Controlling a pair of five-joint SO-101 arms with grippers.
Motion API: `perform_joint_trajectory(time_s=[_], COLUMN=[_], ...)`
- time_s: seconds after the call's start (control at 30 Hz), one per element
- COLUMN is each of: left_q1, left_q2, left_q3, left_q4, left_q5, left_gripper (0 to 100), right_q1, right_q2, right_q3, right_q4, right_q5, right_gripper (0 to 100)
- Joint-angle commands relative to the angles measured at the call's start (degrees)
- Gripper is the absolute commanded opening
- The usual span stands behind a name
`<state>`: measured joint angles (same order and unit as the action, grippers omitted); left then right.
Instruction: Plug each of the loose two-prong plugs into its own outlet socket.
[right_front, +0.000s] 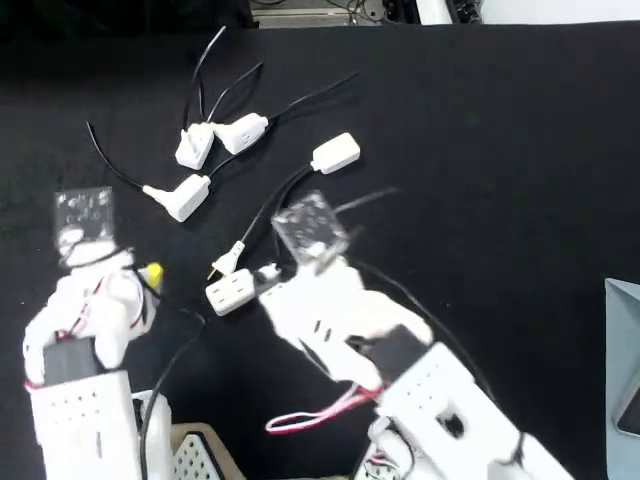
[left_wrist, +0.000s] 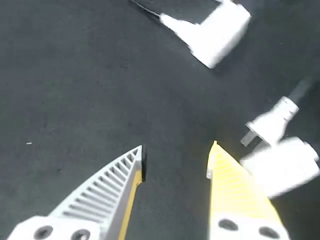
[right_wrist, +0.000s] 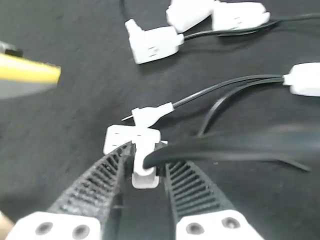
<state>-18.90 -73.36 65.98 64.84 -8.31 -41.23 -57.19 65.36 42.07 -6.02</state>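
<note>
My right gripper (right_wrist: 145, 160) is shut on a white two-prong plug (right_wrist: 144, 172) with a black cable, held in the air near a white outlet block (right_wrist: 116, 138); in the high view this gripper (right_front: 272, 283) is near the block (right_front: 228, 291) at the table's middle. A loose plug (right_wrist: 150, 114) lies just beyond the block, also seen as the plug (right_front: 225, 262). My left gripper (left_wrist: 175, 160) hangs open over bare mat, its yellow fingertip (right_front: 151, 272) left of the block. The loose plug (left_wrist: 270, 122) and the block (left_wrist: 282, 165) lie beside its yellow finger.
Further outlet sockets with black cords lie behind: an angled one (right_front: 185, 197), two side by side (right_front: 195, 145) (right_front: 243, 132), and one (right_front: 335, 153) farther right. The black mat to the right is open. A grey object (right_front: 625, 370) sits at the right edge.
</note>
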Motion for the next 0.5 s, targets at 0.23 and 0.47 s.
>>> perform_joint_trajectory(time_s=[0.23,0.47], left_q1=[-2.86,-2.86], left_q2=[-15.12,-15.38], left_q3=[9.98,11.03], left_q4=[-3.6,-3.6], left_q5=[2.2,1.93], left_gripper=[21,21], right_q1=[-5.89,-5.89], right_q2=[25.54,33.19], right_q3=[-12.26,-13.14], right_q4=[-10.9,-17.85], right_q5=[-1.05,-5.19], right_gripper=[1.3,1.2])
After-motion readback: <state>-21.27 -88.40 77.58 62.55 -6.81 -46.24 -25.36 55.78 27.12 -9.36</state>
